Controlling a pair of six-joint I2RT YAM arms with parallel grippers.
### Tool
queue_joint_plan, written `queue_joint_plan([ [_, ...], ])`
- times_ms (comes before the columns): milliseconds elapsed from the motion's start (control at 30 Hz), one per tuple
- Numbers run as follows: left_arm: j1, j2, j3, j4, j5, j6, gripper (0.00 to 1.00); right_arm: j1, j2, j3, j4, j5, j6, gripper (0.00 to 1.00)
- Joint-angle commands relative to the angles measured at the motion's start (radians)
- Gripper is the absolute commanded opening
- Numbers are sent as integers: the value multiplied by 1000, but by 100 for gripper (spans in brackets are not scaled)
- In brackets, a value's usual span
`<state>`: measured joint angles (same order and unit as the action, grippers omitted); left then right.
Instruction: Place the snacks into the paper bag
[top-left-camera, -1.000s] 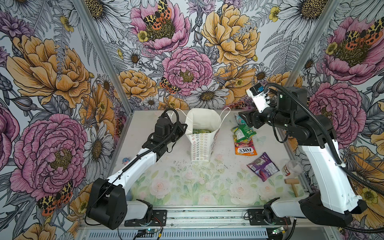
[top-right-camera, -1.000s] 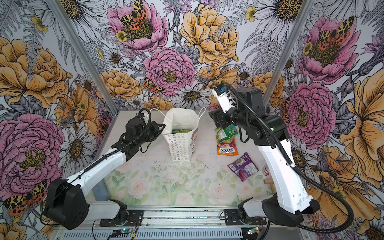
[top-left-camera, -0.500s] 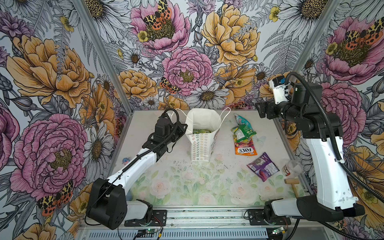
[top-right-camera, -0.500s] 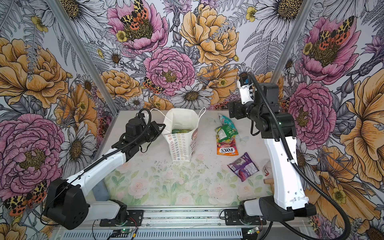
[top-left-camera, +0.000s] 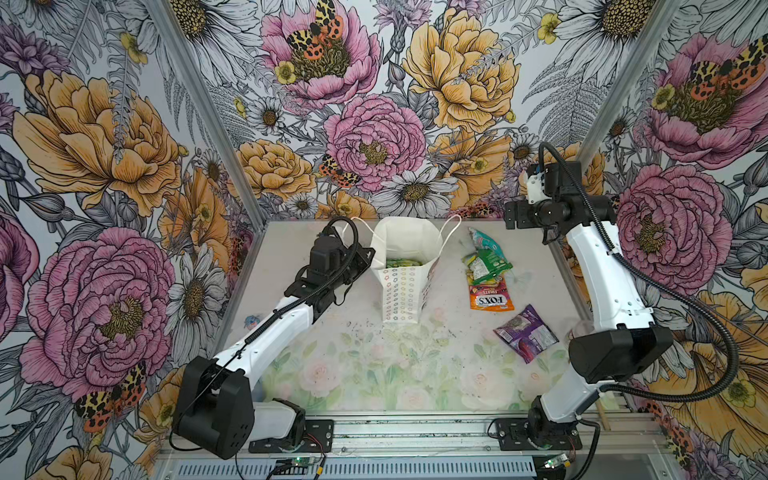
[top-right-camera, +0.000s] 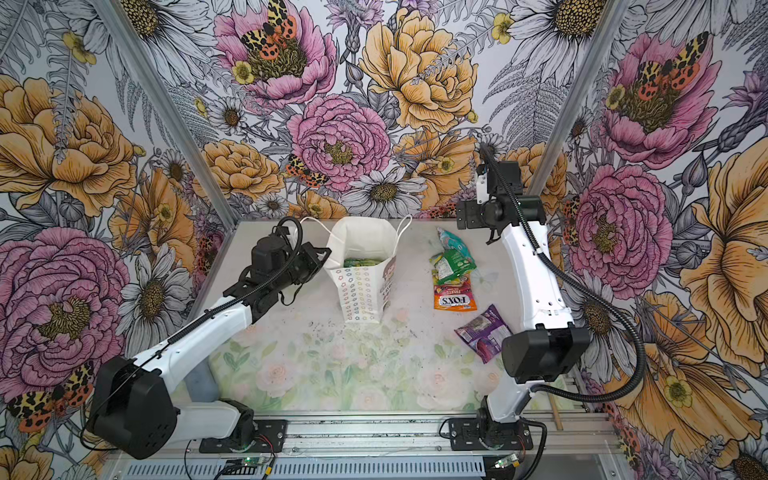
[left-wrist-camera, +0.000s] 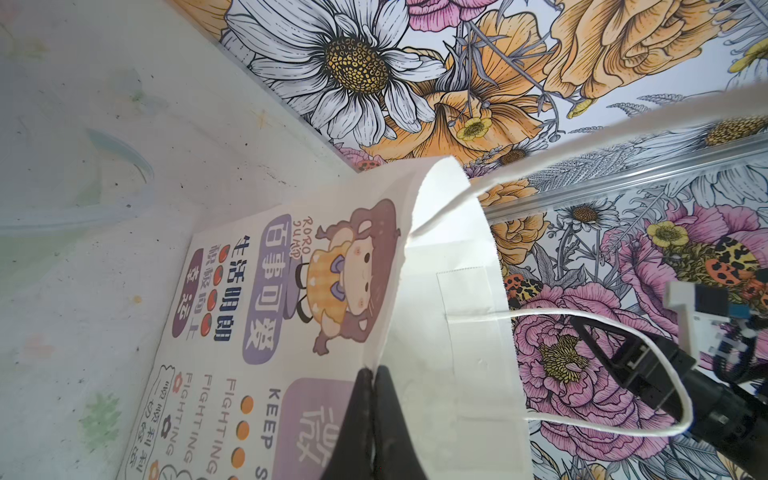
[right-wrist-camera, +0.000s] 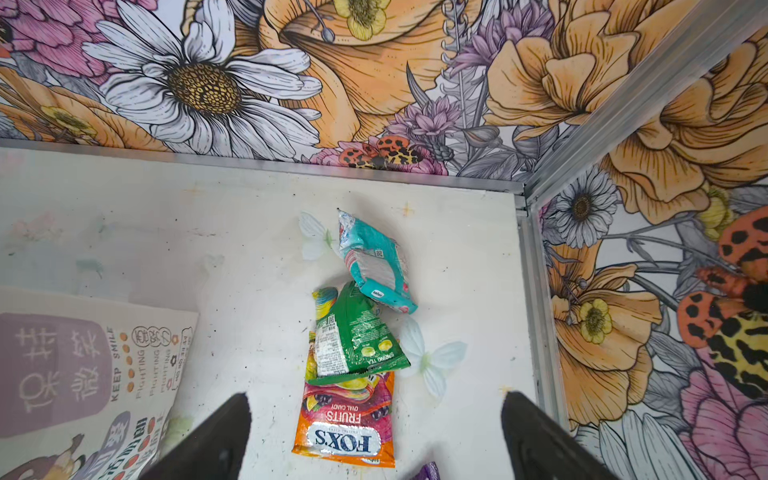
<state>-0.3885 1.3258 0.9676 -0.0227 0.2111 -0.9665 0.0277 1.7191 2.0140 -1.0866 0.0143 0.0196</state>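
The right gripper (right-wrist-camera: 376, 409) is raised at the upper right, jaws wide and empty. The left gripper (left-wrist-camera: 374, 376) pinches the bag rim. Snacks (top-left-camera: 491, 297) lie right of centre: likely light, crinkly, slippery; grip a sealed edge.

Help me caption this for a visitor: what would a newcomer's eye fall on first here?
The huge floral wallpaper on every wall strikes first. Next, the white paper bag standing upright mid-table, its rim pinched by the shut left tool. Right of it lie a teal packet, a green packet, an orange FOX'S packet and a purple packet, the open right tool raised near them.
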Motion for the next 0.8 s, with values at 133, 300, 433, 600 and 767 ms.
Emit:
queue_joint_plan([
  [133, 2, -10, 15, -5, -7, 14, 0, -17, 110, 51, 11, -9, 1, 100],
  [300, 1, -9, 16, -9, -10, 14, 0, -18, 193, 53, 10, -20, -11, 100],
  [433, 0, -11, 16, -13, -14, 14, 0, -17, 237, 48, 10, -15, -11, 100],
  [600, -4, -6, 16, -10, -22, 13, 0, -4, 288, 48, 10, 32, -10, 100],
  [767, -12, 7, 23, -4, -22, 11, 0, 36, 343, 52, 10, 132, -30, 100],
])
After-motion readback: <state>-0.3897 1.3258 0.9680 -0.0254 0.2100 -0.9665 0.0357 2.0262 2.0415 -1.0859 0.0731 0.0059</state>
